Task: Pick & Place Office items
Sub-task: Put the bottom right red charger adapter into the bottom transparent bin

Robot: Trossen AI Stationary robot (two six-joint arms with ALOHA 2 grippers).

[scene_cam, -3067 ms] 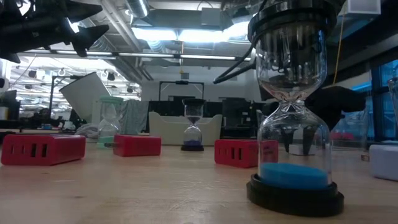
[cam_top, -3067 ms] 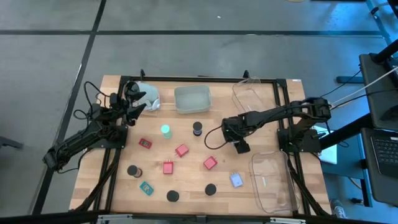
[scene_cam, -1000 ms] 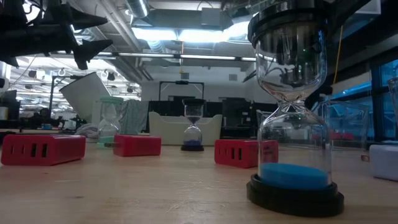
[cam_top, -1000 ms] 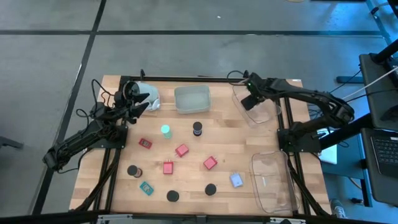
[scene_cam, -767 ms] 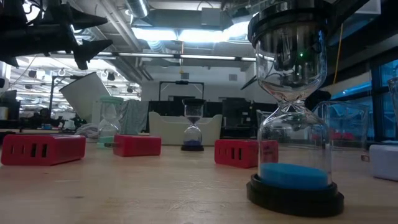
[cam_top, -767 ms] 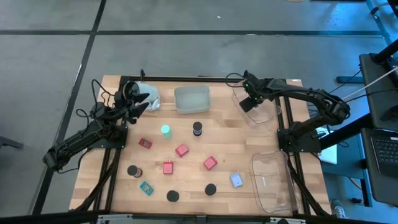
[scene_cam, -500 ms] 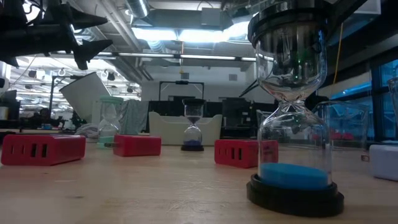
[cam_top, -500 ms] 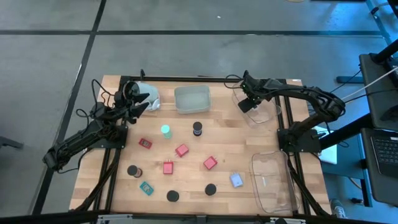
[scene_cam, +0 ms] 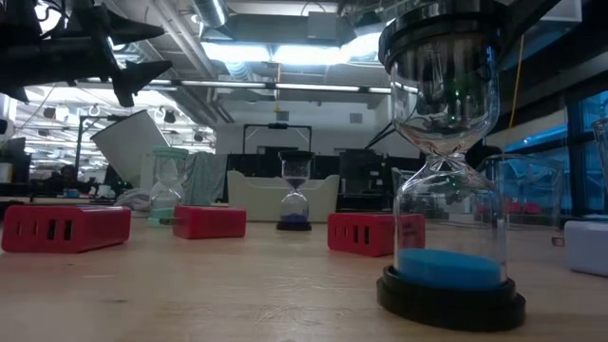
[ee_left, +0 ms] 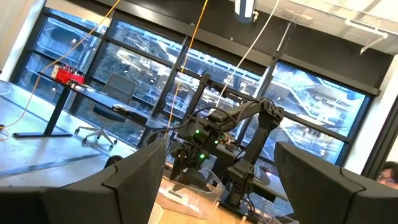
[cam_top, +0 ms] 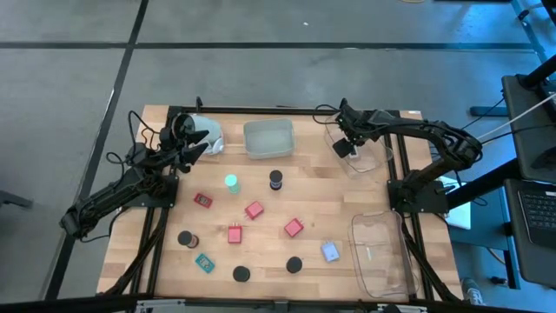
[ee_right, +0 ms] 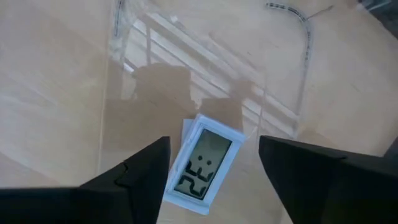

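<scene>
Right gripper (cam_top: 346,146) having swung from table centre to clear tray (cam_top: 369,158), fingers now closing, white display (ee_right: 203,164) lying free in tray below. Left gripper (cam_top: 201,139) hanging open, empty. I am judging display light, rigid, slick; gripping across short sides.
</scene>
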